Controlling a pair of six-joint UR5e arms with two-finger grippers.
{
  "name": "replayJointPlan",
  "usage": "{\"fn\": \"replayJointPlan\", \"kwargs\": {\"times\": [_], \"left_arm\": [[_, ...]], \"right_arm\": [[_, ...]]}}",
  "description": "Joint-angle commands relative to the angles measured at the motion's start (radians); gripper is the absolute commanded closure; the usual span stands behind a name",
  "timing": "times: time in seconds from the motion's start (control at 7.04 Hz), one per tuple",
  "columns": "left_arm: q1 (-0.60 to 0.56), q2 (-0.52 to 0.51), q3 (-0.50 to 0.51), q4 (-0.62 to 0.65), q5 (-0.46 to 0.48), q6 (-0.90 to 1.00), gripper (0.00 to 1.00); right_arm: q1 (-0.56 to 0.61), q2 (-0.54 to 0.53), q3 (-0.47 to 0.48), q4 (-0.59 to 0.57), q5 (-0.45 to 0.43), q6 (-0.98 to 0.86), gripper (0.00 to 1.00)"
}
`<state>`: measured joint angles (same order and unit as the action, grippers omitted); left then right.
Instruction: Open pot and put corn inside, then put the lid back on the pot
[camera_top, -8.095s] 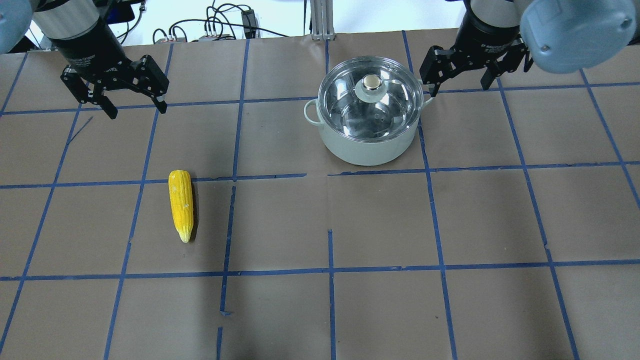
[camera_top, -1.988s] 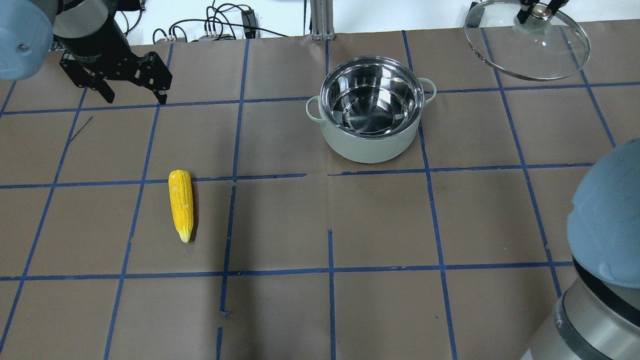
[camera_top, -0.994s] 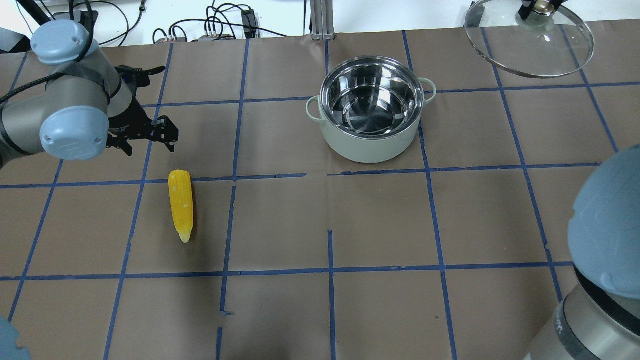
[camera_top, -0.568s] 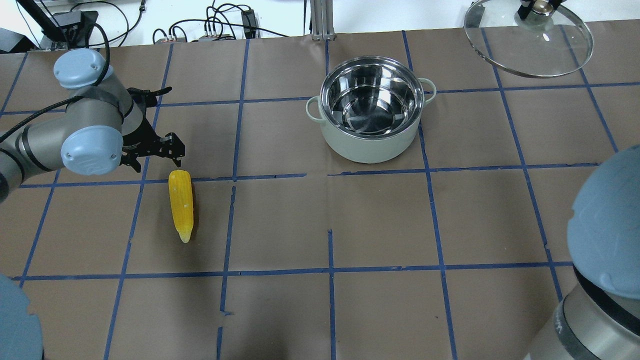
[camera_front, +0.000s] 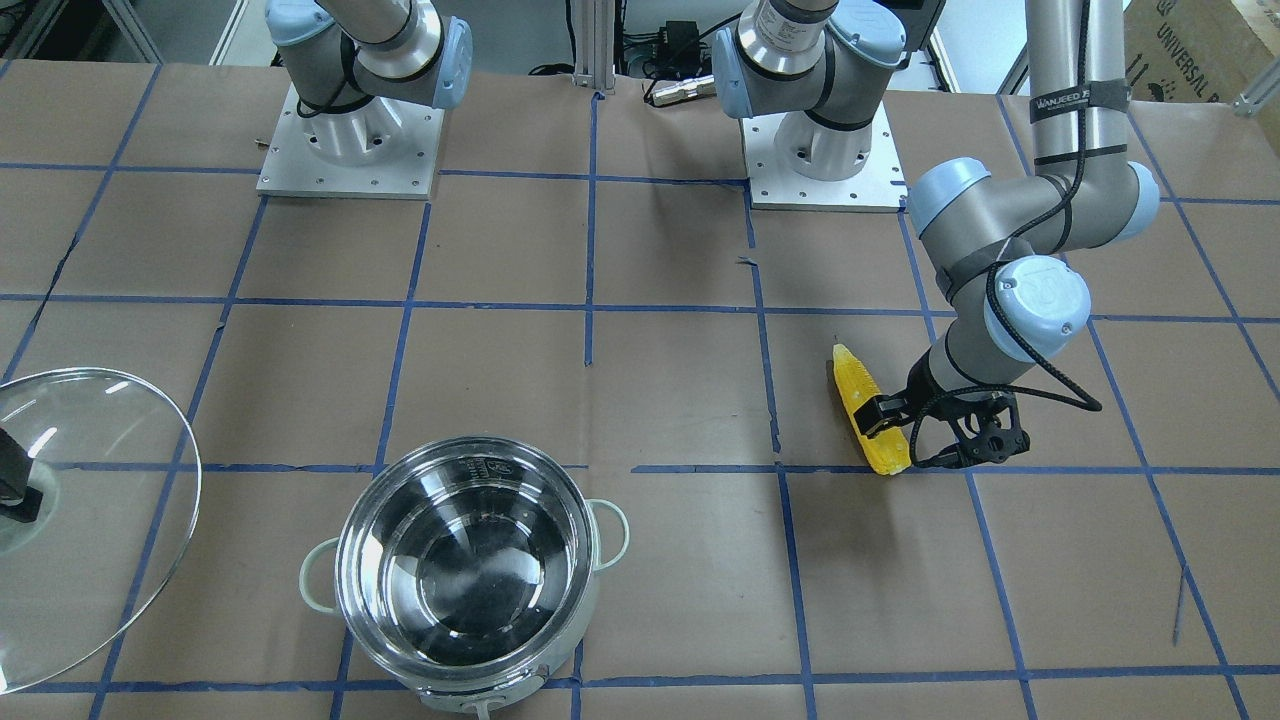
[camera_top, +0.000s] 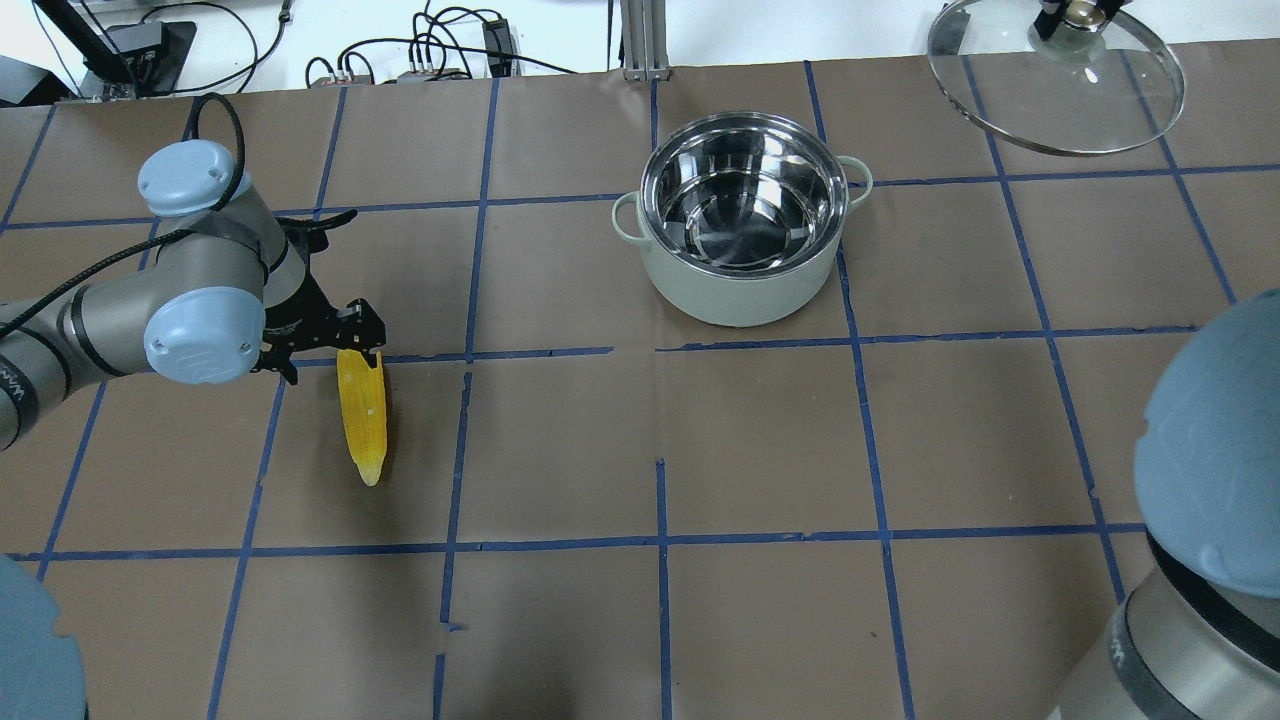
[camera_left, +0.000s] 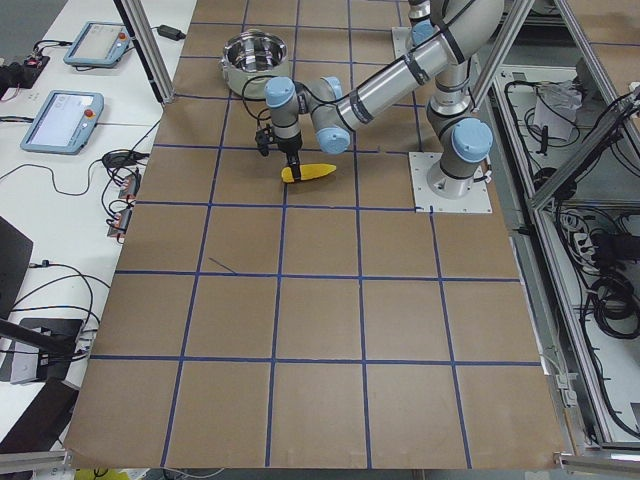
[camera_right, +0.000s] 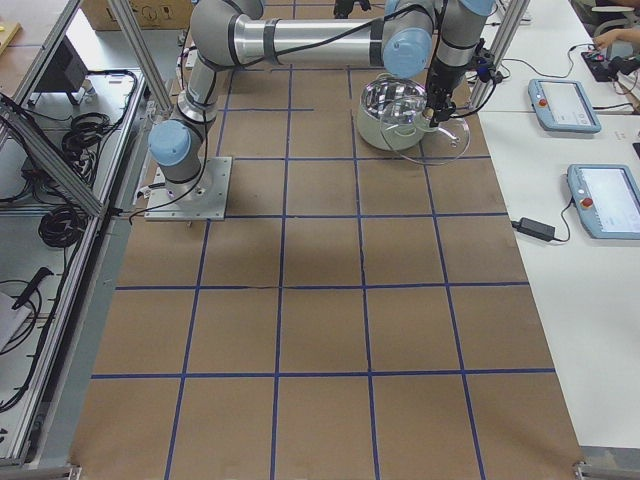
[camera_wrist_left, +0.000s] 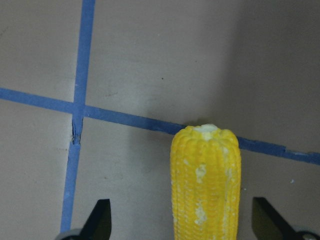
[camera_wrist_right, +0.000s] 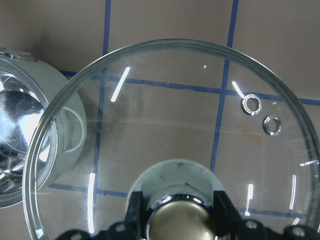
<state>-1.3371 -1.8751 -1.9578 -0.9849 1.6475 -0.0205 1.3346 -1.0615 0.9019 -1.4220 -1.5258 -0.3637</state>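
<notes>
The yellow corn (camera_top: 363, 420) lies on the table, blunt end towards the far side. My left gripper (camera_top: 335, 350) is open and low over that blunt end. In the left wrist view the corn (camera_wrist_left: 205, 185) lies between the two fingertips (camera_wrist_left: 100, 217), apart from both. The pot (camera_top: 740, 300) stands open and empty at the far middle. My right gripper (camera_top: 1075, 15) is shut on the knob of the glass lid (camera_top: 1055, 100) and holds it up, level, at the far right. The right wrist view shows the knob (camera_wrist_right: 182, 220) clamped between the fingers, with the pot (camera_wrist_right: 30, 150) below on the left.
Brown paper with a blue tape grid covers the table (camera_top: 660, 450). Cables and a metal post (camera_top: 635, 40) lie past the far edge. My right arm's elbow (camera_top: 1210, 450) bulks at the near right of the overhead view.
The lid, on the pot 8 s ago, is now held up at the far right. My left arm has swung down to the corn, its open fingers now over the blunt end.
</notes>
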Motion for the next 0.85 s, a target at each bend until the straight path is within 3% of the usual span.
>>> {"fn": "replayJointPlan", "kwargs": {"times": [0.0, 0.14, 0.28, 0.43, 0.57, 0.71], "left_arm": [[-0.001, -0.015, -0.007, 0.000, 0.000, -0.035, 0.01], [-0.001, -0.021, -0.006, 0.000, 0.000, -0.039, 0.02], [-0.001, -0.022, -0.006, 0.026, -0.002, -0.038, 0.20], [-0.002, -0.030, -0.007, 0.061, -0.012, -0.045, 0.65], [-0.004, -0.036, -0.006, 0.064, -0.037, -0.068, 0.82], [-0.004, -0.036, -0.003, 0.066, -0.037, -0.078, 0.93]], "right_arm": [[0.002, 0.000, 0.000, 0.000, 0.003, 0.000, 0.90], [0.002, 0.000, 0.000, 0.000, 0.003, 0.002, 0.90], [0.002, 0.002, 0.000, 0.000, 0.003, 0.002, 0.90], [0.002, 0.002, 0.000, 0.002, 0.004, 0.002, 0.90], [0.002, 0.003, 0.000, 0.002, 0.004, 0.002, 0.90], [0.002, 0.002, 0.000, 0.002, 0.004, 0.002, 0.90]]}}
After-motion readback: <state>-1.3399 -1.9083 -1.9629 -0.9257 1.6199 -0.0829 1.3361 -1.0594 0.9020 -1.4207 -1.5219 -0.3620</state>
